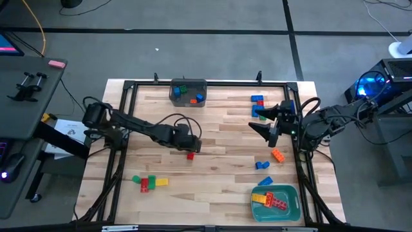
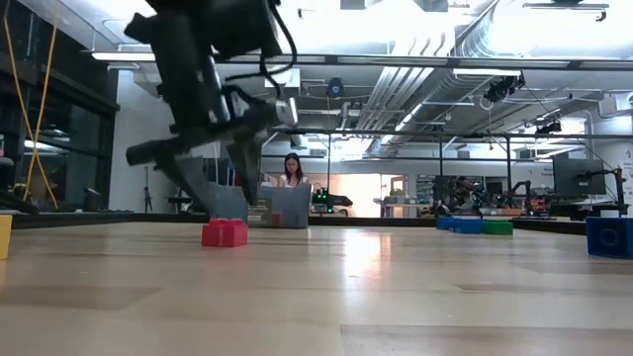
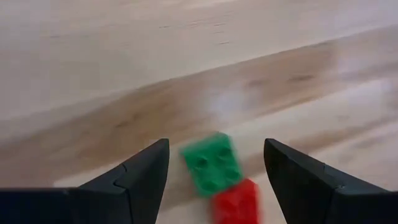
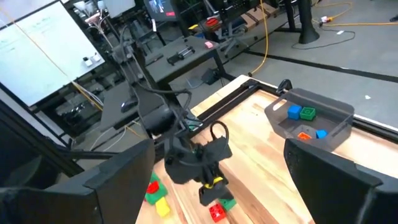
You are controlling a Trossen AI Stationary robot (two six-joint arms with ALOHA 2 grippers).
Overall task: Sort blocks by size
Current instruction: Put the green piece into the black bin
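Green block [image 3: 212, 164] and red block [image 3: 237, 202] sit right between the left gripper's [image 3: 216, 163] wide-apart fingers; right gripper [image 1: 265, 121] hangs spread too.

— What's carrying it all?
— A light wooden table [image 1: 219, 138] in a black frame.
— And lying on it?
— A dark grey bin [image 1: 187, 92] at the far edge, a teal tray [image 1: 291, 205] at the near right corner, and loose blocks [image 1: 149, 182] scattered about (a red one [image 1: 190, 155] near the middle).
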